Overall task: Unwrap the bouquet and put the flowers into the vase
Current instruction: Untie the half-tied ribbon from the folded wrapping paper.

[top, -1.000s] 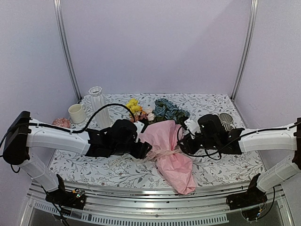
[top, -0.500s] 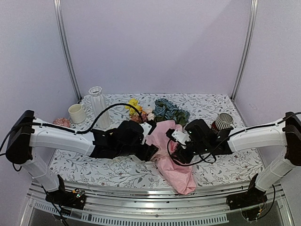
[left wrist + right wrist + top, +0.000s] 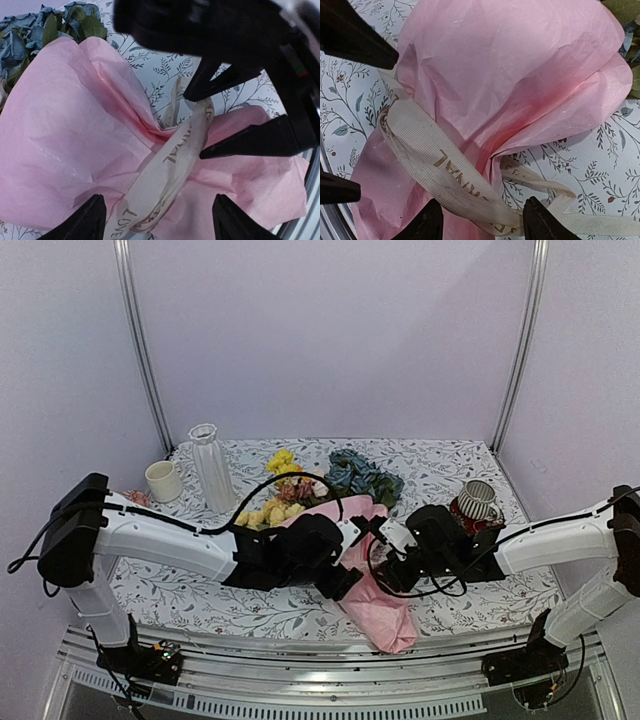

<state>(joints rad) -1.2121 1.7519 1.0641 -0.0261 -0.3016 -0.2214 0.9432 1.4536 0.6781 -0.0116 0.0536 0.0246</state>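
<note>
**Item 1. My left hand** (image 3: 160, 222): fingers spread wide, pinching nothing. It hangs over the tied waist of the bouquet, with pink paper and ribbon showing in the gap between the fingers. I cannot tell whether the fingertips touch the paper.

**Item 2. My right hand** (image 3: 482, 221): fingers parted, one on each side of the ribbon band, not pressed onto it. The left wrist view shows the two black fingers straddling the ribbon's loop.

**Item 3. Bouquet** (image 3: 378, 605): lies on the desk (image 3: 450, 612) between my two hands, centre front. Its wrapped tail points to the near edge and its open end to the back.

**Item 4. Paper** (image 3: 65, 140): pale pink and crinkled, gathered to a narrow waist.

**Item 5. Ribbon** (image 3: 420, 150): cream with printed lettering, tied round that waist. One loose end trails onto the floral desk cover.

**Item 6. Flowers**: yellow and cream heads (image 3: 268, 512) and blue-teal clusters (image 3: 360, 476) spill from the paper's open end.

**Item 7. Vase** (image 3: 212, 468): white and ribbed, upright at the back left, well apart from the bouquet.

**Item 8. Mug** (image 3: 163, 480): just left of the vase.

**Item 9. Ribbed cup** (image 3: 477, 498): back right.
</note>
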